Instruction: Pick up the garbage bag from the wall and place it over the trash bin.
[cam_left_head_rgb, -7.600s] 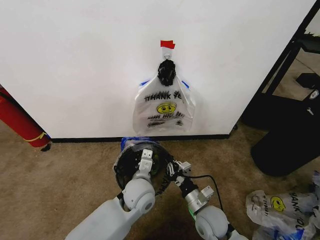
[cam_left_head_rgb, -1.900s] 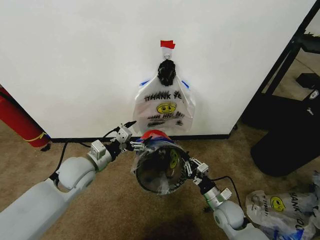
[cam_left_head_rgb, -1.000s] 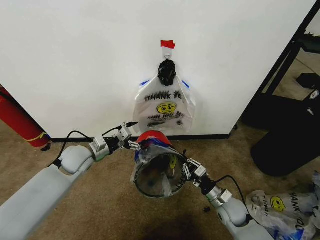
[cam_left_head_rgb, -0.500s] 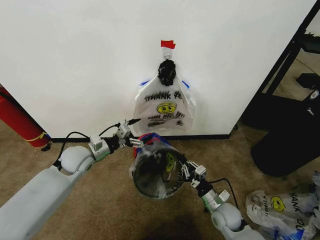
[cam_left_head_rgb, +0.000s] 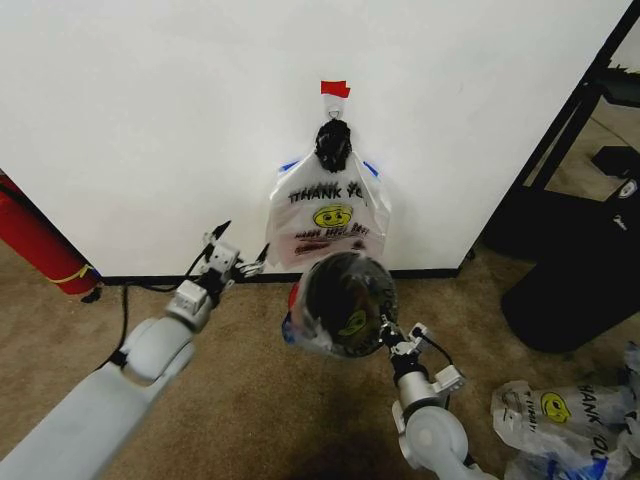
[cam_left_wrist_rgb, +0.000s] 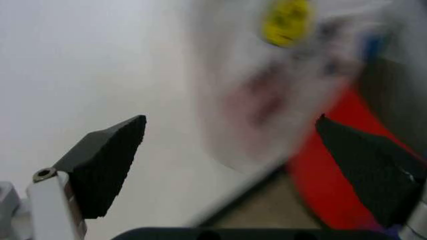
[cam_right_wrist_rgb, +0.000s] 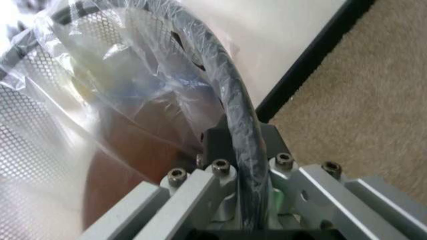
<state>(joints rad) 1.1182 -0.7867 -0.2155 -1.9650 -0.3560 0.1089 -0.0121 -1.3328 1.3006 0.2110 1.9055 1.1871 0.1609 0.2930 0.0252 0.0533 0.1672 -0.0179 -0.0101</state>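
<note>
A: What does the head view show that the wrist views lack?

B: The whole layout: the garbage bag (cam_left_head_rgb: 328, 215) hangs on the wall (cam_left_head_rgb: 150, 120) from a hook under a piece of red tape (cam_left_head_rgb: 335, 89). The trash bin (cam_left_head_rgb: 345, 292), lifted and tipped, is held at its rim by the right gripper (cam_left_head_rgb: 385, 337).

A: And the wrist views?

B: The right wrist view shows the jaws closed on the bin's wire rim (cam_right_wrist_rgb: 227, 110), with a clear plastic liner (cam_right_wrist_rgb: 133, 95) draped inside the mesh. The left wrist view shows the left gripper (cam_left_wrist_rgb: 233, 165) with pads spread wide and nothing between them.

A: Where is the bag relative to the left gripper (cam_left_head_rgb: 238, 262)?

B: Just beyond its spread pads and to its right, apart from them, with the bin's red base (cam_left_wrist_rgb: 327, 175) below.
</note>
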